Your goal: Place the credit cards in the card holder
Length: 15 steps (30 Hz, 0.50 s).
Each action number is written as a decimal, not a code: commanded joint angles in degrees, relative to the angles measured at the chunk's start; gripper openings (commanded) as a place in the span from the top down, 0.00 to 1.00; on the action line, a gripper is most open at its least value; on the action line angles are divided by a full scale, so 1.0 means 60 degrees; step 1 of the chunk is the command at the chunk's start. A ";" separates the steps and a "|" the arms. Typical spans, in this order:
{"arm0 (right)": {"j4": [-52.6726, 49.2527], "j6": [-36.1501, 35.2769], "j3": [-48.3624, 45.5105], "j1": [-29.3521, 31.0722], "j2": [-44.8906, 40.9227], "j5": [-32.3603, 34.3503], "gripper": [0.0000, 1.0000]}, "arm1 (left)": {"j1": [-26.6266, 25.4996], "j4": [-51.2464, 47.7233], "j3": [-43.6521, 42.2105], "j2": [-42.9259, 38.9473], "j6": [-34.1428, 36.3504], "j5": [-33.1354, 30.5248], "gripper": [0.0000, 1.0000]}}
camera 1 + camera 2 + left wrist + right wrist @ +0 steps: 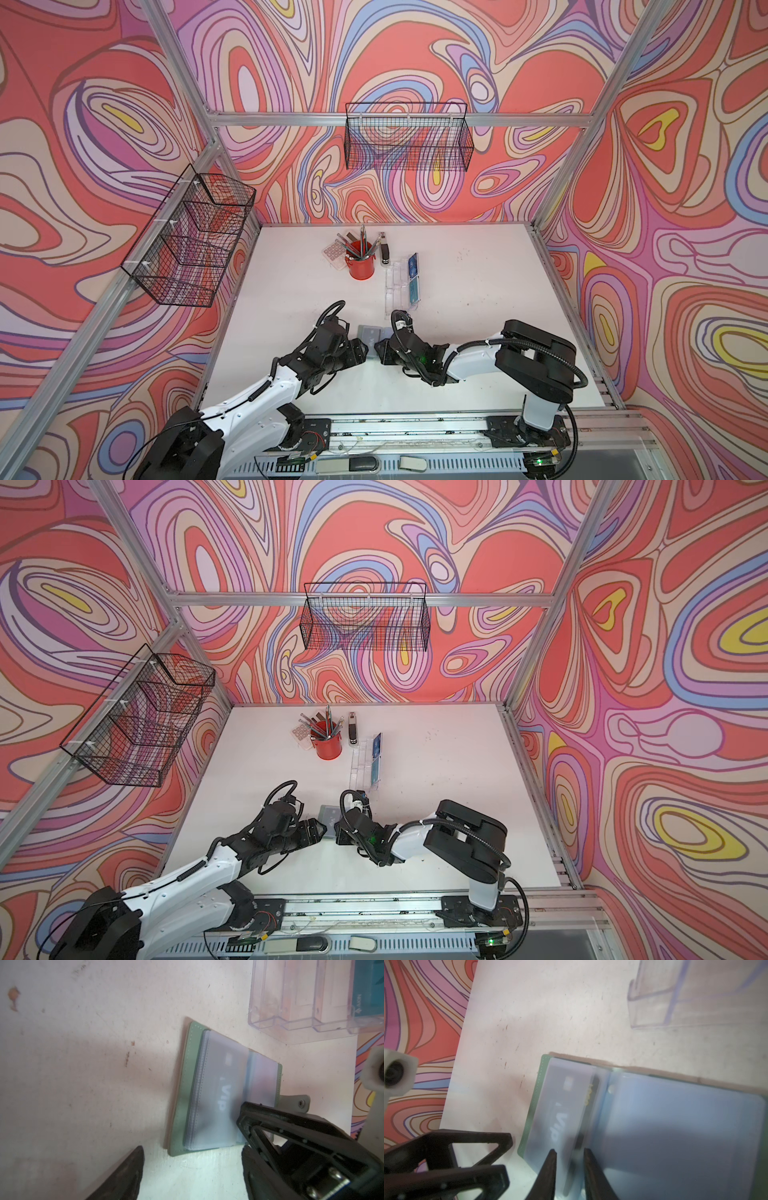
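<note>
Top views are bright and even, bent at the edges. Both wrist views are soft; shadow lies on the card holder (654,1126).

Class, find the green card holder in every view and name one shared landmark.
In a top view: card holder at front-centre of the table.
In a top view: card holder, same spot.
Left wrist: mid-frame, lying open.
Right wrist: filling much of the frame.
Shared landmark: clear acrylic stand close by.

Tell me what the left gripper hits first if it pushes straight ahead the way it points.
The card holder: the left gripper points at its near edge, so that edge likely comes first, though the gripper's height above it is unclear.
</note>
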 commanded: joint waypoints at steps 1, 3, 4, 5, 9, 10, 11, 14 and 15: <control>0.0080 0.0053 0.0302 0.0030 0.0190 -0.0221 0.76 | 0.0024 0.0227 0.0228 0.0113 0.0160 0.0170 0.25; -0.0164 -0.0032 0.0290 0.0020 -0.0031 -0.0127 0.75 | 0.0031 0.0253 0.0239 0.0103 0.0171 0.0186 0.25; -0.0406 -0.0117 0.0282 0.0010 -0.0222 -0.0009 0.74 | 0.0023 0.0242 0.0236 0.0087 0.0185 0.0186 0.25; -0.0832 -0.0259 0.0323 -0.0005 -0.0505 0.0203 0.72 | 0.0030 0.0172 0.0252 0.0045 0.0206 0.0200 0.25; -0.2725 -0.0818 0.0399 -0.0062 -0.2453 0.1685 0.63 | 0.0019 -0.0143 0.0265 -0.0393 0.0366 0.0193 0.25; -0.3041 -0.0949 0.0374 -0.0117 -0.2906 0.1914 0.61 | 0.0030 -0.0205 0.0255 -0.0520 0.0408 0.0179 0.25; -0.3338 -0.1076 0.0356 -0.0195 -0.3441 0.2196 0.59 | 0.0029 -0.0270 0.0243 -0.0711 0.0447 0.0155 0.25; -0.4291 -0.1477 0.0430 -0.0763 -0.4867 0.2474 0.55 | 0.0030 -0.0343 0.0233 -0.1089 0.0550 0.0106 0.24; -0.4627 -0.1629 0.0531 -0.1065 -0.5303 0.2456 0.54 | 0.0018 -0.0429 0.0268 -0.1141 0.0584 0.0005 0.24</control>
